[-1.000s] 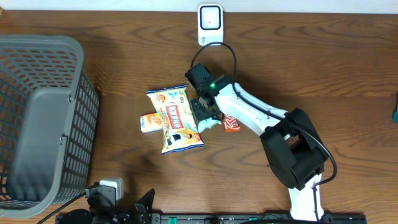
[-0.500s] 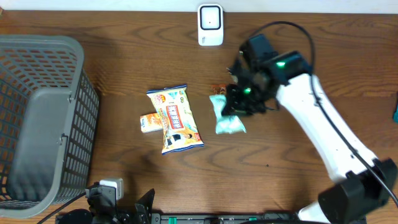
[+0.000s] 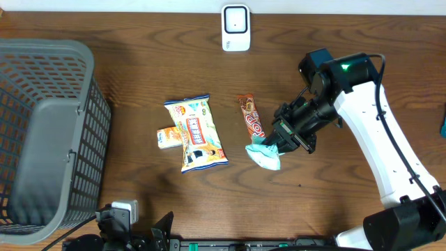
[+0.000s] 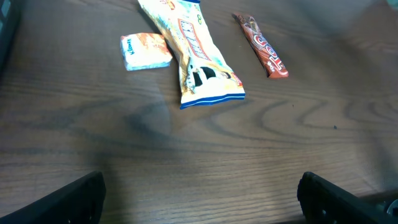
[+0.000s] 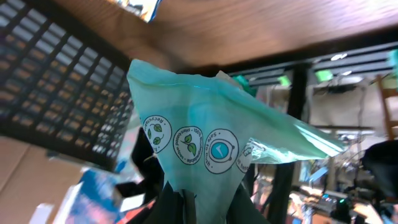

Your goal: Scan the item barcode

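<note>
Transport stage, by the look of it: teal pouch (image 3: 264, 155) pinched at one edge by closed right fingers (image 3: 286, 135), apparently lifted off the table (image 3: 139, 63), just beside the chocolate bar (image 3: 250, 117) and well apart from the white scanner (image 3: 235, 28) at the far edge. Idle left fingers (image 4: 62, 200) spread wide, holding nothing. Next, likely: carry toward the scanner, turn the barcode face to it. No barcode visible yet, only round printed symbols.

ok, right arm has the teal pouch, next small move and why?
Probably carry the teal pouch, pinched in the right gripper, toward the white scanner at the table's far edge: the pouch hangs well away from it, beside the chocolate bar.
</note>
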### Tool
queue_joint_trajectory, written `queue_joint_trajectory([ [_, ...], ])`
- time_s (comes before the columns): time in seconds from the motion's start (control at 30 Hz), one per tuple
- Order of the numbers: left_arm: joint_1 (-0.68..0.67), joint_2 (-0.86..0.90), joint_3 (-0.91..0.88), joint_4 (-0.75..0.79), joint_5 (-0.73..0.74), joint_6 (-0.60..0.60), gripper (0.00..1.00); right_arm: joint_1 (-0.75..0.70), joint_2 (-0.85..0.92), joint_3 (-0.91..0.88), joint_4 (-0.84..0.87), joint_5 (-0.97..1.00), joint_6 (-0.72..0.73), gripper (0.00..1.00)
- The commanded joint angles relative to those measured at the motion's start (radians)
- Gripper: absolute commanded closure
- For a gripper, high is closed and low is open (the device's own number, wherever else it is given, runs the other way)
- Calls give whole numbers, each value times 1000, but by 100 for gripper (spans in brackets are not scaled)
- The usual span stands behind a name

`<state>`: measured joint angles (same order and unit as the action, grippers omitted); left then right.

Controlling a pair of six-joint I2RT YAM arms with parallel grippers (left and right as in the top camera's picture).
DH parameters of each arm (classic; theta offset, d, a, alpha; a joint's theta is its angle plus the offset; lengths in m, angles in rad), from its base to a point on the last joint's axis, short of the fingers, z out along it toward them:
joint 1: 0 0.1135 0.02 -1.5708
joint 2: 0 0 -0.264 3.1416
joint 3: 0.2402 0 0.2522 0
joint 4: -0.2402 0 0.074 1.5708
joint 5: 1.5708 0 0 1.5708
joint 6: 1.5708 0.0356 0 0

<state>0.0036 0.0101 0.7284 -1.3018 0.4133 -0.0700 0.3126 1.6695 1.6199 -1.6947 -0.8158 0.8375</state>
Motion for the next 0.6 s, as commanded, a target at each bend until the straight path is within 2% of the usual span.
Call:
queue_joint_trajectory([
  [0.0,-4,-7,5,0,1,17,2,-6,-7,1,1,-66,29,96],
  [0.23,-4,-7,5,0,1,17,2,-6,-7,1,19,37,30,99],
  [0.57,-4,-7,5,0,1,17,2,-6,-7,1,87,87,30,98],
])
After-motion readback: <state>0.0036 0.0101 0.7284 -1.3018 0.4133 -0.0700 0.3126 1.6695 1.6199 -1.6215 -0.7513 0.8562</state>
